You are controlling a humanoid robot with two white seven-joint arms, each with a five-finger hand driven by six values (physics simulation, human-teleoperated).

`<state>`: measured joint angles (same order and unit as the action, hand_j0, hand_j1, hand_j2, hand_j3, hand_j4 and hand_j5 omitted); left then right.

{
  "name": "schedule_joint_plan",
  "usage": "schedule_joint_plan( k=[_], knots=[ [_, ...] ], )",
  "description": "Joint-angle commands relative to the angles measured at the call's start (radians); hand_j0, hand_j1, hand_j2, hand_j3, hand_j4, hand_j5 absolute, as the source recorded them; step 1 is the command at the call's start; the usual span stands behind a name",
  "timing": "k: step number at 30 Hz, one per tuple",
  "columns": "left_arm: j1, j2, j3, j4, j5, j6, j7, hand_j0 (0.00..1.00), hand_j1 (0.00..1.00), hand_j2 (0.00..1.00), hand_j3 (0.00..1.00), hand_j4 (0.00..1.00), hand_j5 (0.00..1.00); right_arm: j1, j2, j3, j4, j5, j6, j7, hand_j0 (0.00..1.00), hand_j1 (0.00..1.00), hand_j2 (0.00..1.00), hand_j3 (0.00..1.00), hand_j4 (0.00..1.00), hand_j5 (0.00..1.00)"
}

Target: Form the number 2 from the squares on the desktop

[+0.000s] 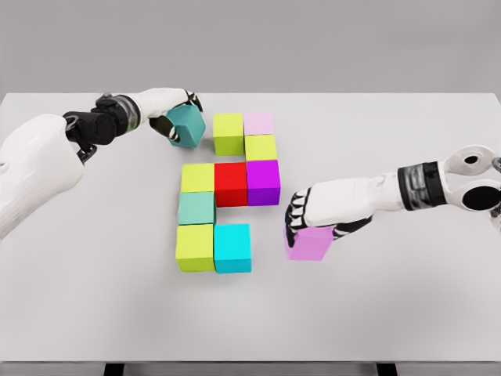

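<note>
Partly hidden: pink cube (pixel 309 245) under right hand (pixel 313 213)

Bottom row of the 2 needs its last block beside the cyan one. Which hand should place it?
Right. The right hand grips the pink cube close beside the cyan cube; the left hand holds the teal cube by the top row.

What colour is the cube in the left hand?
Teal cube, held in the left hand, head view.

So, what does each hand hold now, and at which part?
Left hand holds the teal cube, fingers over its top and left side. Right hand grips the pink cube from above, at its top.
</note>
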<state>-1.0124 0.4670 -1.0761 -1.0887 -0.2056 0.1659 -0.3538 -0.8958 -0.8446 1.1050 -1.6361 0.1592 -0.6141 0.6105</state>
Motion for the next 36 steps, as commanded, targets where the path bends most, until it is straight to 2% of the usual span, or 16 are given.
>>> schedule_joint_plan(
  k=[1,8,11,15,16,18,20,21,22,23,24,27,33,36],
  knots=[
    [0.0,-0.001,0.001,0.001,-0.003,0.0,0.004,0.83,0.83,0.83,0.83,0.83,0.83,0.0,0.016,-0.001,0.002,-0.006,0.003,0.0,0.62,0.62,0.62,0.62,0.62,0.62],
    [0.0,0.001,0.001,0.0,-0.003,0.0,0.001,0.84,0.84,0.84,0.84,0.84,0.84,0.006,0.032,-0.002,0.019,0.002,0.003,0.0,0.62,0.62,0.62,0.62,0.62,0.62],
    [-0.006,0.009,0.002,0.001,-0.003,0.0,0.003,1.0,1.0,1.0,1.0,1.0,1.0,0.006,0.045,-0.004,0.044,0.002,0.003,0.0,0.62,0.62,0.62,0.62,0.62,0.62],
    [-0.023,0.064,0.002,-0.03,0.031,0.004,0.003,1.0,1.0,1.0,1.0,1.0,1.0,0.006,0.047,-0.005,0.044,0.002,0.003,0.0,0.62,0.62,0.62,0.62,0.62,0.62],
    [-0.032,0.062,0.001,-0.03,0.032,0.017,0.003,0.98,0.98,0.98,0.98,0.98,0.98,0.006,0.051,-0.005,0.044,0.002,0.003,0.0,0.62,0.62,0.62,0.62,0.62,0.62],
    [-0.054,0.053,-0.001,-0.008,0.031,0.02,0.003,0.7,0.7,0.7,0.7,0.7,0.7,0.005,0.068,-0.005,0.042,0.002,0.003,0.0,0.62,0.62,0.62,0.62,0.62,0.62],
    [-0.067,-0.01,-0.001,0.079,0.015,0.017,0.015,0.47,0.47,0.47,0.47,0.47,0.47,0.005,0.07,-0.004,0.041,0.003,0.003,0.0,0.62,0.62,0.62,0.62,0.62,0.62],
    [-0.067,-0.011,-0.001,0.095,0.005,0.017,0.013,0.46,0.46,0.46,0.46,0.46,0.46,0.005,0.068,-0.004,0.041,0.003,0.003,0.0,0.62,0.62,0.62,0.62,0.62,0.62],
    [-0.077,-0.016,-0.001,0.133,0.0,0.014,0.013,0.42,0.42,0.42,0.42,0.42,0.42,0.006,0.067,-0.004,0.041,0.003,0.003,0.0,0.69,0.69,0.69,0.69,0.69,0.69],
    [-0.077,-0.014,0.001,0.139,0.0,0.012,0.013,0.42,0.42,0.42,0.42,0.42,0.42,0.008,0.067,-0.002,0.041,0.003,0.003,0.0,0.94,0.94,0.94,0.94,0.94,0.94],
    [-0.078,-0.018,-0.001,0.158,-0.001,0.011,0.01,0.43,0.43,0.43,0.43,0.43,0.43,0.015,0.061,-0.002,0.041,0.002,0.003,0.0,1.0,1.0,1.0,1.0,1.0,1.0],
    [-0.077,-0.016,-0.042,0.179,-0.077,0.011,-0.056,0.47,0.47,0.47,0.47,0.47,0.47,0.015,0.058,-0.002,0.041,0.002,0.003,0.0,1.0,1.0,1.0,1.0,1.0,1.0],
    [-0.064,-0.019,-0.039,0.213,-0.08,0.011,-0.062,0.36,0.36,0.36,0.36,0.36,0.36,0.005,0.032,-0.013,0.041,0.002,0.003,0.0,1.0,1.0,1.0,1.0,1.0,1.0],
    [-0.055,-0.027,-0.038,0.199,-0.077,0.007,-0.063,0.37,0.37,0.37,0.37,0.37,0.37,0.0,0.01,-0.06,0.033,0.0,0.003,0.0,1.0,1.0,1.0,1.0,1.0,1.0]
  ],
)
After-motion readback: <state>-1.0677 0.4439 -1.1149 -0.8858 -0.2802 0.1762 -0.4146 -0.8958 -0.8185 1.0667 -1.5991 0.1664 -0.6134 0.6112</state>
